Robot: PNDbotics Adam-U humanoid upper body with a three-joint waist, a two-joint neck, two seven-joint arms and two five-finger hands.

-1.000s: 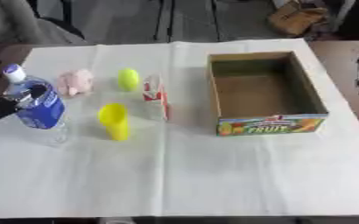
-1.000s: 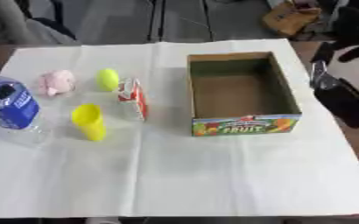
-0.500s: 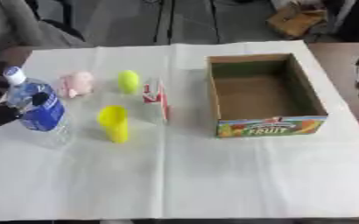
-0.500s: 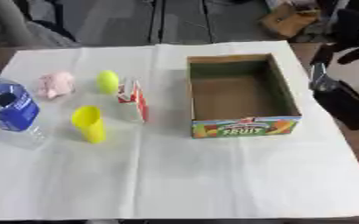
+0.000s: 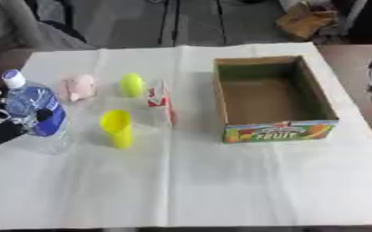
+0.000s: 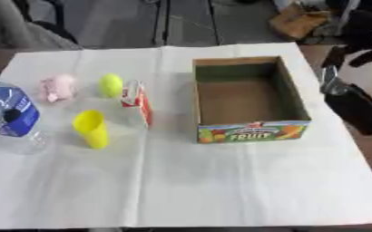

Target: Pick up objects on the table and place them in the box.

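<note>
A clear water bottle (image 5: 33,115) with a blue label and white cap stands at the table's left edge. My left hand (image 5: 0,132) is beside it, with a dark finger curled across the label. A pink soft toy (image 5: 76,86), a yellow-green ball (image 5: 131,84), a red and white carton (image 5: 161,100) and a yellow cup (image 5: 117,128) sit left of centre. The open cardboard box (image 6: 251,131) with a fruit print stands to the right, with nothing inside. My right hand (image 6: 354,108) hangs dark beyond the box's right side, off the table.
A white cloth (image 5: 189,181) covers the table, bare across the whole near half. Beyond the far edge are chair legs and a brown cardboard box (image 5: 308,20) on the floor.
My left hand's finger has come round onto the bottle's label. The bottle and the other things have stayed in place. The right arm has hardly moved.
</note>
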